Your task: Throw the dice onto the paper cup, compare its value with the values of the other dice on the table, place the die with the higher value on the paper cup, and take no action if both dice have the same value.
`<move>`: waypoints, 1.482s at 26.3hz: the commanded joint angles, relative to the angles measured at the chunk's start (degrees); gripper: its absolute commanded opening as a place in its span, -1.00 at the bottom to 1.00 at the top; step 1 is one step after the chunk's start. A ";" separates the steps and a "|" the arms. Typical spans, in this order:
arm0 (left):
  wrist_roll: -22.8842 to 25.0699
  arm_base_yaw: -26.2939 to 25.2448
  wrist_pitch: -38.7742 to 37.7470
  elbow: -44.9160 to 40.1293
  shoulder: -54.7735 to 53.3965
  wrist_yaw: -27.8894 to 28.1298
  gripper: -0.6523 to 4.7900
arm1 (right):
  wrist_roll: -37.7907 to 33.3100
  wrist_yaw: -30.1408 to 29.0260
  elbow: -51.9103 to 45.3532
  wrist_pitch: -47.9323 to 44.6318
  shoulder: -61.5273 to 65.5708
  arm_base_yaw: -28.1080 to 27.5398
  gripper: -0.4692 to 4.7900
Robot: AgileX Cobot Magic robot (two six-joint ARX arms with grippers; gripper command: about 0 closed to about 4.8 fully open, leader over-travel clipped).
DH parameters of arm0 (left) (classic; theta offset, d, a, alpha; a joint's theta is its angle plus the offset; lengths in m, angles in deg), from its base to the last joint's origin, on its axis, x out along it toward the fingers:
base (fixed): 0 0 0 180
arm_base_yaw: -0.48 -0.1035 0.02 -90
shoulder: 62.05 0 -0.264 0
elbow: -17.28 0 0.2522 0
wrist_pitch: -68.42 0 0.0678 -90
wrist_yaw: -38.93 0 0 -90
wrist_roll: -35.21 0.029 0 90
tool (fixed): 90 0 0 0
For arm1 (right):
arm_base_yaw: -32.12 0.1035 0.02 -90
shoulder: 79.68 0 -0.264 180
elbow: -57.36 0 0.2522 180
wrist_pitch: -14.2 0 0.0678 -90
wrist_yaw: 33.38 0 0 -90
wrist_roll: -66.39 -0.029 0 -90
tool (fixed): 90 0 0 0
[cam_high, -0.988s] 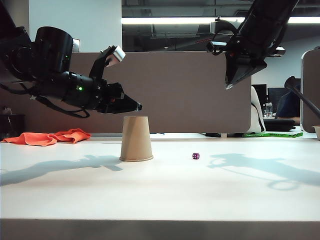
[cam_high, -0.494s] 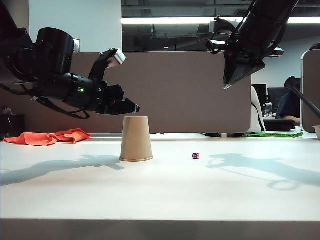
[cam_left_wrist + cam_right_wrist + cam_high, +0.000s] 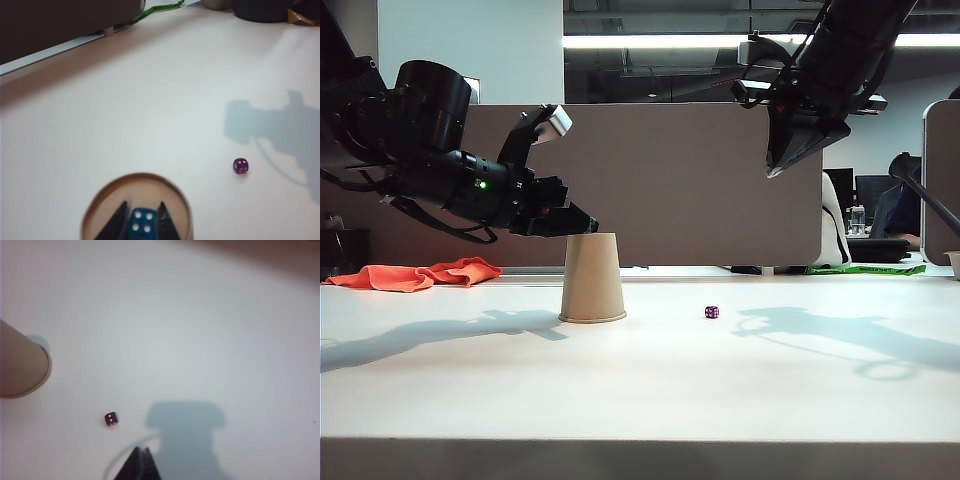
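Observation:
The tan paper cup [image 3: 592, 278] stands upside down left of centre on the table. My left gripper [image 3: 590, 228] hovers just above its flat top, shut on the light blue die [image 3: 141, 222], whose four-pip face shows over the cup's top [image 3: 107, 202]. The dark purple die [image 3: 712, 312] lies on the table to the right of the cup, two pale pips up [image 3: 111, 419]. My right gripper [image 3: 775, 170] hangs high above the table at the right, shut and empty; its fingertips [image 3: 141, 455] point down near the purple die [image 3: 241, 166]. The cup's side [image 3: 22, 365] shows in the right wrist view.
An orange cloth [image 3: 418, 273] lies at the table's far left rear. A grey partition [image 3: 720, 180] stands behind the table. A green strip [image 3: 865, 268] lies at the back right edge.
My left gripper has sunk a little with the blue die, from a bit above the cup down to just over its top. The right arm, cup and purple die are where they were.

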 commanded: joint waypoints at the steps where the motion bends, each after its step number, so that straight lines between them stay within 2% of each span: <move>1: 0.02 0.00 0.50 0.20 -0.11 -0.09 -0.58 | 0.13 -0.26 0.22 -1.09 -0.24 0.04 -0.83; 16: -0.37 0.00 2.49 0.37 -1.27 1.01 -0.57 | 0.15 -0.26 0.22 -1.11 -0.24 0.04 -0.83; 21: -0.37 0.00 2.49 0.55 -1.27 1.01 -0.52 | 0.13 -0.26 0.22 -1.11 -0.24 0.04 -0.83; 25: -0.39 0.00 2.51 0.55 -1.25 0.94 -0.28 | 0.15 -0.26 0.22 -1.11 -0.24 0.04 -0.83; 34: -1.07 0.00 2.64 0.57 -1.22 0.76 -0.28 | 0.15 -0.26 0.22 -1.09 -0.24 0.04 -0.83; 39: -3.56 0.00 6.84 0.57 -1.09 -0.48 -0.28 | 0.15 -0.24 0.22 -1.11 -0.24 0.04 -0.83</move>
